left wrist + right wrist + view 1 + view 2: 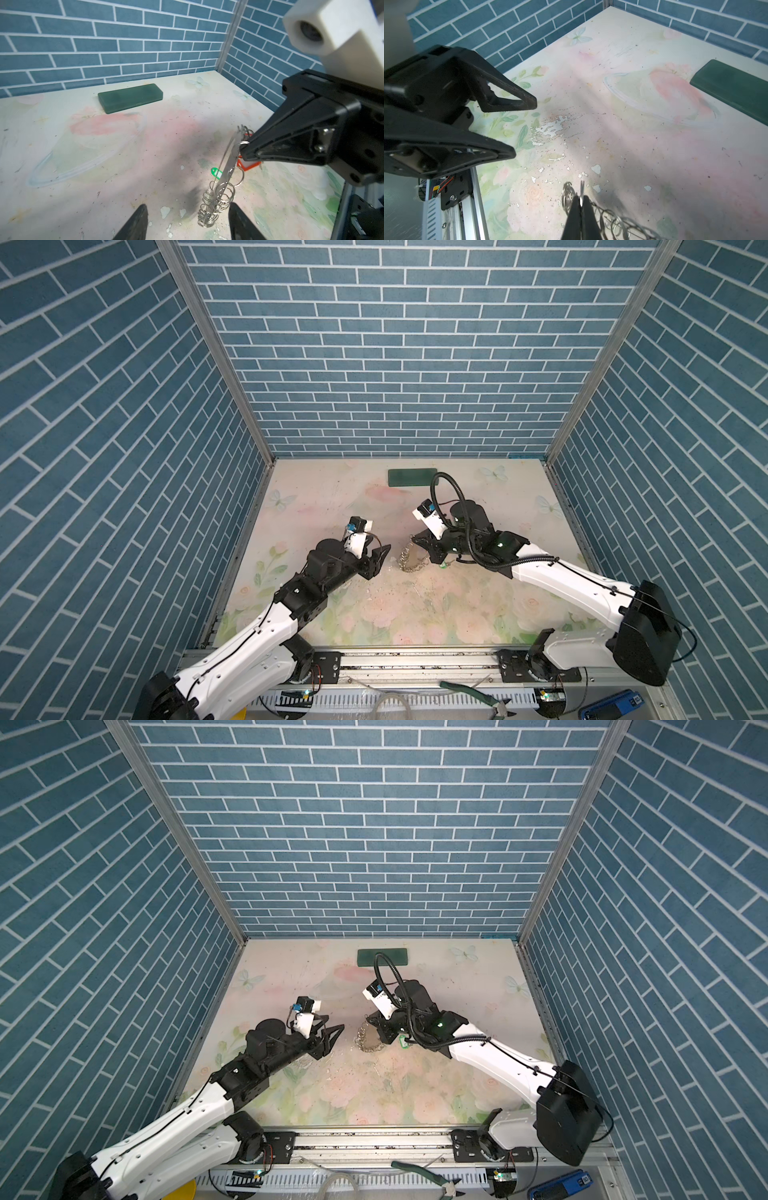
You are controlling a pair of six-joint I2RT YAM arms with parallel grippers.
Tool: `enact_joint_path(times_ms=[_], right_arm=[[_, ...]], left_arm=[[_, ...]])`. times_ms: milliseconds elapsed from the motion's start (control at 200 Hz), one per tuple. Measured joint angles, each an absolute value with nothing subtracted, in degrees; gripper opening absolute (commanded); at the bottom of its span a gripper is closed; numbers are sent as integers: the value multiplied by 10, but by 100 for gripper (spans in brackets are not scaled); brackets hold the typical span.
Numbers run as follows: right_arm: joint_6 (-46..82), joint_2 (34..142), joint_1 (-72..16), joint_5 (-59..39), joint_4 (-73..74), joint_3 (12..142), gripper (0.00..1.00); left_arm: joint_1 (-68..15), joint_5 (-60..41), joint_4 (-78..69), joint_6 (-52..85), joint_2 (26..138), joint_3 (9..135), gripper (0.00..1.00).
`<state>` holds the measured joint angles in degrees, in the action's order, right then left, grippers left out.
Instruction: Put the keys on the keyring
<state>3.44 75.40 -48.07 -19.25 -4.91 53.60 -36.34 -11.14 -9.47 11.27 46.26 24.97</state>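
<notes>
My right gripper is shut on the keyring, pinching its flat grey band so the hoop stands on edge with its silver split rings hanging toward the table. It shows in both top views. My left gripper is open just left of the keyring, holding nothing, and the lowest rings hang close to one finger. A green-tagged key lies on the table beyond the ring. A red tag peeks out behind the right gripper; I cannot tell whether it is attached.
A dark green rectangular block lies near the back wall. Blue brick walls close in the left, back and right sides. Pliers and a blue device lie below the front rail. The tabletop has flaked paint.
</notes>
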Motion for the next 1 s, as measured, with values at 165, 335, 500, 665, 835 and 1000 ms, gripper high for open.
enact_joint_path(times_ms=[165, 335, 500, 665, 835, 1000], right_arm=[[14, 725, -481, -225, 3, 480, 0], [-9, 685, -481, -260, 54, 426, 0], [-20, 643, -469, -303, 130, 366, 0], [-32, 631, -448, -333, 161, 349, 0], [-50, 627, -406, -381, 186, 343, 0], [-63, 628, -384, -431, 228, 315, 0]], left_arm=[[-363, -151, -164, 87, 461, 218, 61], [-363, -190, -237, 63, 449, 189, 64], [-363, -232, -286, 36, 449, 164, 65], [-363, -257, -329, 6, 471, 164, 69], [-363, -274, -335, -10, 488, 164, 72], [-363, -309, -344, -21, 499, 165, 60]])
